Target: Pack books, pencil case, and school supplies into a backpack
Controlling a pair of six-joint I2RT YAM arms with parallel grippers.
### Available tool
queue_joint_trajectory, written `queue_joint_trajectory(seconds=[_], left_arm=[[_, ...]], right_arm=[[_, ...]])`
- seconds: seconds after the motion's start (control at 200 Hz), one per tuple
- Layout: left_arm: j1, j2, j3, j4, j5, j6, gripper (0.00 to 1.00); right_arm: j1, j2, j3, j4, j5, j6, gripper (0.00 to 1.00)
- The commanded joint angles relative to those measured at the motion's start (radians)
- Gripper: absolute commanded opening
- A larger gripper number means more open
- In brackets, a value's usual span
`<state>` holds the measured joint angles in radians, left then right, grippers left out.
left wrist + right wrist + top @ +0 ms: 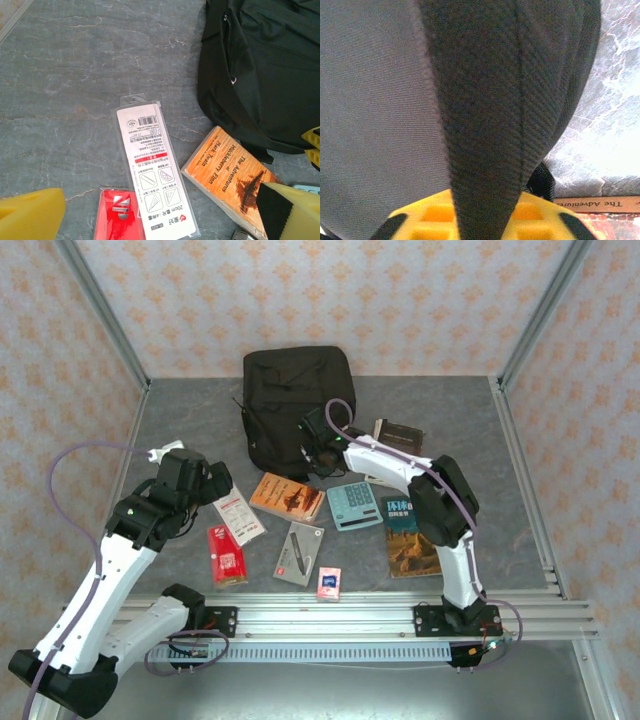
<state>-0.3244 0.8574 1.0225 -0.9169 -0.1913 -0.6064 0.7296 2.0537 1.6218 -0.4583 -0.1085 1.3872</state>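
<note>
Right wrist: right gripper [483, 220] tight on backpack [495, 100] fabric.

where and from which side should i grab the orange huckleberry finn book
The orange book lies flat, so probably pinch its thickness at the short edge facing the white-and-red card, coming low from the left: bare table shows there, while its far end sits by the black backpack.

The backpack [297, 405] lies at the back of the table [190, 420], with a paperback [288, 496], calculator [354, 506] and larger book [410, 537] ranged before it left to right, and what seems another book [397, 433] to its right.
</note>
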Motion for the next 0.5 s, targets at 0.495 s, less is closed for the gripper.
queue_joint_trajectory(seconds=[0.495], left_arm=[[0.007, -0.017, -0.002, -0.034, -0.046, -0.027, 1.00]], right_arm=[[-0.022, -0.092, 0.360, -0.444, 0.008, -0.562, 0.00]])
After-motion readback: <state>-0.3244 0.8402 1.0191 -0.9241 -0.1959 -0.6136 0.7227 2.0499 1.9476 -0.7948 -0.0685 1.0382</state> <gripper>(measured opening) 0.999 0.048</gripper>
